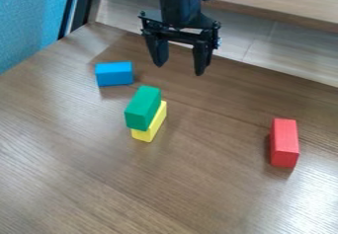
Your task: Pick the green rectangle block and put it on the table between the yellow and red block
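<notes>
At top centre, the end effector (180, 69) hangs with fingers apart. Left of centre, the green block (142, 107) rests on the yellow block (155, 124); the red block (284, 143) sits at right.

Green block (143, 107), yellow block (151, 124), red block (284, 143), blue block (114, 74), brown wood-grained table (86, 178)

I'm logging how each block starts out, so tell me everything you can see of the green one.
The green rectangular block is a plain, solid-coloured piece with flat faces and straight edges, perhaps painted wood. It rests on top of the yellow block, long sides running roughly the same way, and hides much of it. It stands in front of the blue block, apart from it, and well to the left of the red block in the picture. The gripper is not touching it.
</notes>
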